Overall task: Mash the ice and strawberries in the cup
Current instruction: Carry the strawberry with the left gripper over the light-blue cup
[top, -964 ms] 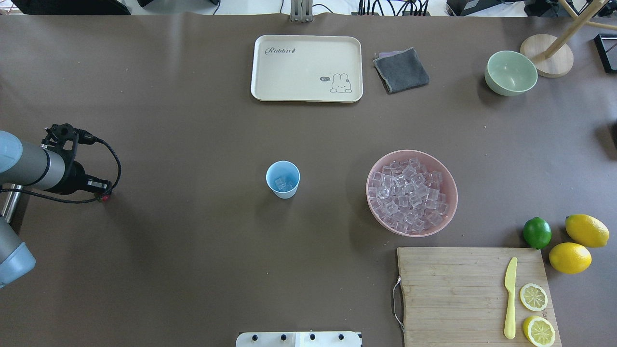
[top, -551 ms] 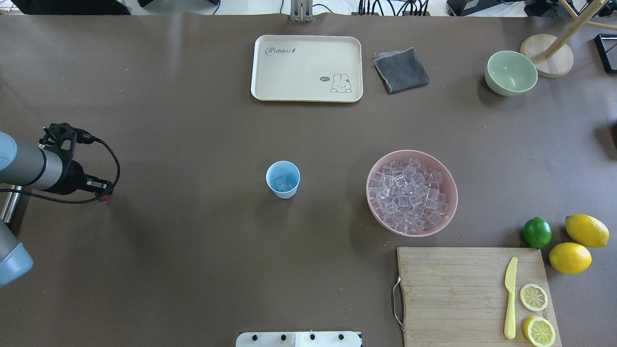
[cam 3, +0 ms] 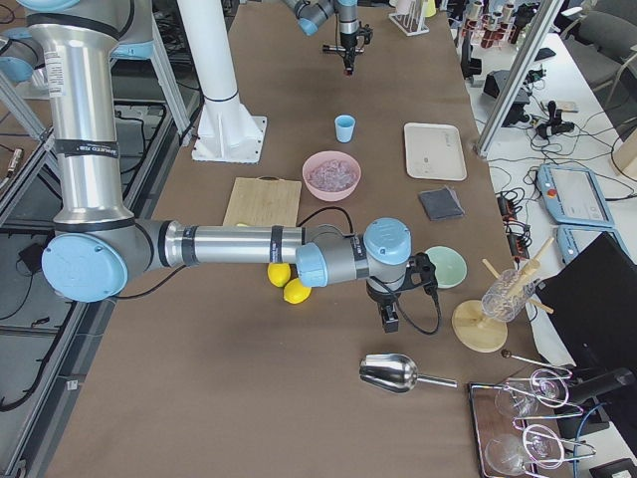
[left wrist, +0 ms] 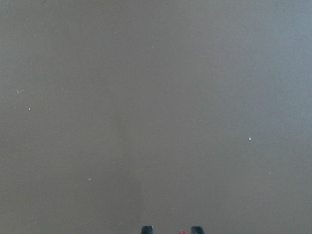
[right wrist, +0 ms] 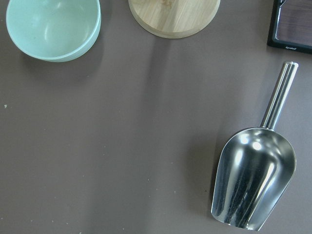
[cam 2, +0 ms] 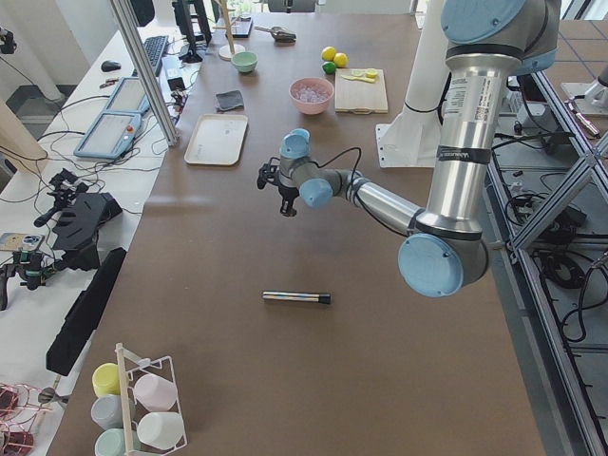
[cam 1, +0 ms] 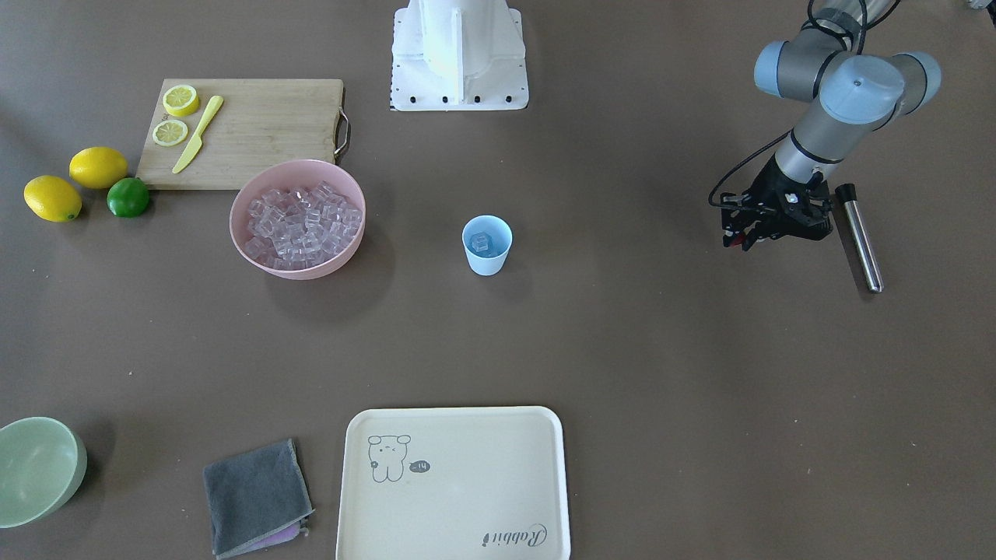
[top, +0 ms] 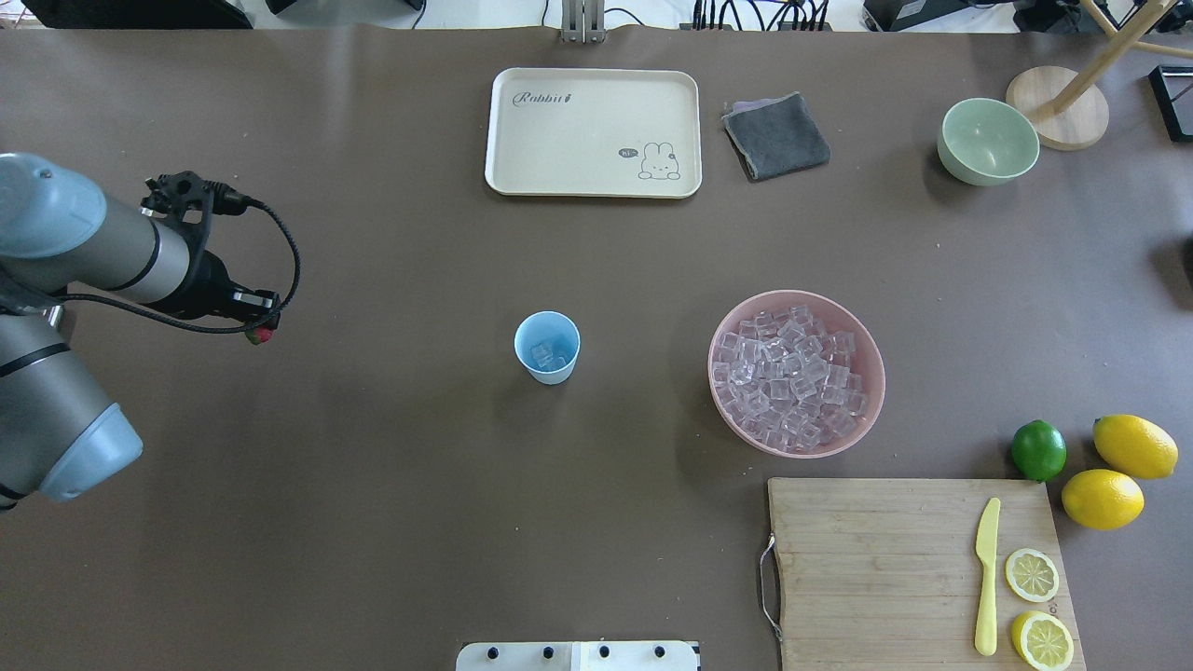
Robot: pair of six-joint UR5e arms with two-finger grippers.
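Around: a pink bowl (top: pixel 877 391) full of ice (top: pixel 792 373) sits to the right of the cup (top: pixel 547 347) in the overhead view. Near it is a board (top: pixel 867 559) with a knife (top: pixel 986 578) and lemon slices (top: pixel 1032 575). A lime (top: pixel 1038 449) and two lemons (top: pixel 1134 445) lie just beside the board.
Far side: a tray (top: pixel 592 130), a cloth (top: pixel 775 135) and a green bowl (top: pixel 988 140) sit in a row, well apart from the cup.
Rod: a metal rod (cam 1: pixel 860 241) lies flat on the bench (top: pixel 373 466), just beside the left arm (top: pixel 93 252), on the side away from the cup.
Scoop: a shiny scoop (right wrist: pixel 253 180) lies near the green bowl in the right wrist view.
Cup: light blue, upright, mid-bench, with a few ice cubes in the bottom.
Strawberry (top: pixel 260 334): small and red with a bit of green (just a red dot in most views).
Where it is: pinched at the tips of the left fingers (cam 1: pixel 734 235), up off the bench, well to the left of the cup.
Left fingers: clenched on the strawberry, pointing down.
Right fingers (cam 3: pixel 387 319): far off by the green bowl. I cannot tell if they are clenched or released.
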